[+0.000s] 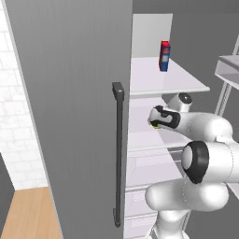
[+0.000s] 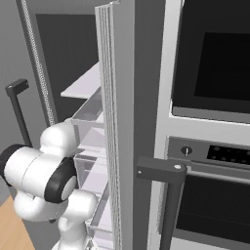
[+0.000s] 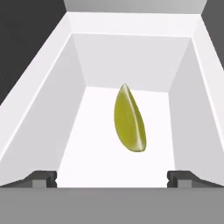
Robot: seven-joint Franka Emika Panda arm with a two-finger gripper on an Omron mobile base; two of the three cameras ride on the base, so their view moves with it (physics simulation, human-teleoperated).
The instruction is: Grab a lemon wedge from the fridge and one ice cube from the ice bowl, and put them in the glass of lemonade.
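Gripper (image 3: 112, 178): in your hand view the two dark fingertips (image 3: 41, 178) stand far apart at the bottom corners, released, gripping nothing; the rest of each finger is cut off by the lower edge.
Lemon wedge (image 3: 128, 119): you see it lying on the white floor of a shelf compartment, ahead of the tips and between their lines, not touching either (its yellow-green rind runs lengthwise away from you). In the left base view only a sliver of yellow shows at the hand, too small to make out.
Fridge (image 1: 74, 93): its grey door with the dark bar handle (image 1: 119, 154) covers most of your left base view; the shelves show through the opening to its right.
Arm (image 1: 205, 154): reaches into the fridge at a middle shelf; its white links hide the shelves below.
Carton (image 1: 165, 56): blue and red, upright on the upper shelf, well apart from the hand.
Oven (image 2: 215, 122): black, right of the fridge, cut off by the frame edge.
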